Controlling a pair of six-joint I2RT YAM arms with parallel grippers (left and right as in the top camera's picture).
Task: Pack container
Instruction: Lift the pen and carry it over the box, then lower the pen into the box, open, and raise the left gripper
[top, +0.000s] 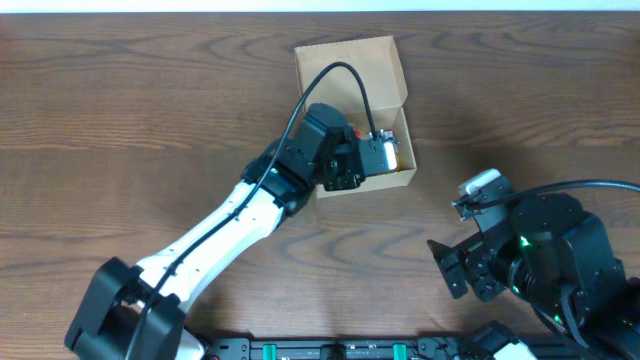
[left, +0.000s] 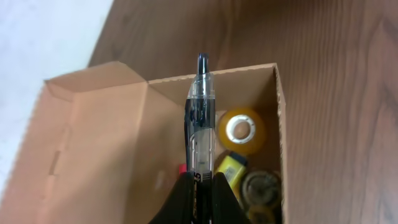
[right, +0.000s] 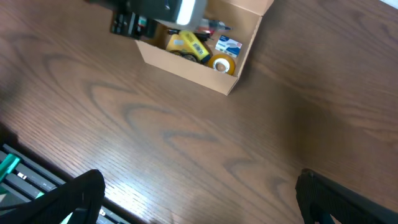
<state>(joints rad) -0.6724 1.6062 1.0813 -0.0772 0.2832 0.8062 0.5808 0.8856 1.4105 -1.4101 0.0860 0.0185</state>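
Observation:
The container (top: 350, 72) is a tan cardboard box at the table's back middle, its flap lid laid open. My left gripper (top: 350, 165) hangs over the box, shut on a dark clear-barrelled pen (left: 200, 118). In the left wrist view the pen sticks out from the gripper (left: 203, 194) above the container (left: 99, 149), tip pointing at the far wall. Inside lie a yellow tape roll (left: 240, 129), a yellow item (left: 229, 169) and a round object (left: 261, 186). My right gripper (top: 458, 270) stands open at the front right, well away from the container (right: 199, 70).
Bare wooden tabletop (top: 150, 110) surrounds the box. The left arm (top: 220, 230) stretches diagonally from the front left up to the box. The right gripper's fingers (right: 81, 193) hang over bare wood near the table's front edge.

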